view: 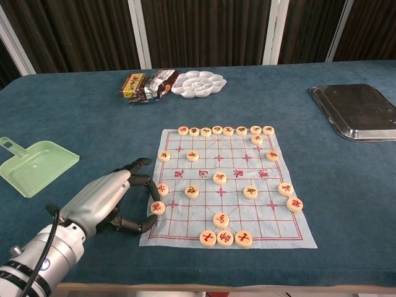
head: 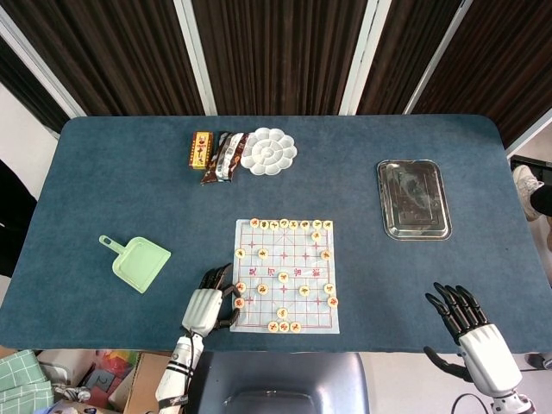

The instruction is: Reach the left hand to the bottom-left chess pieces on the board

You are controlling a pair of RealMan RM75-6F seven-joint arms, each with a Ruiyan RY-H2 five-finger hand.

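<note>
The paper chess board (head: 297, 259) (view: 247, 162) lies at the front middle of the blue table, with round cream pieces spread over it. Its two bottom-left pieces (view: 162, 189) (head: 241, 287) sit on the left margin. My left hand (view: 108, 198) (head: 207, 304) rests at that edge with its fingers apart. The fingertips (view: 153, 195) curl over the lower piece (view: 157, 208) and the thumb lies below it. I cannot tell if they touch it. My right hand (head: 470, 332) hovers with spread fingers at the near right edge and holds nothing.
A green dustpan (head: 138, 263) (view: 34, 166) lies left of my left hand. A metal tray (head: 414, 198) (view: 359, 111) sits at the right. A white palette dish (head: 268, 151) (view: 198, 83) and snack packets (head: 222, 155) (view: 145, 85) lie at the back.
</note>
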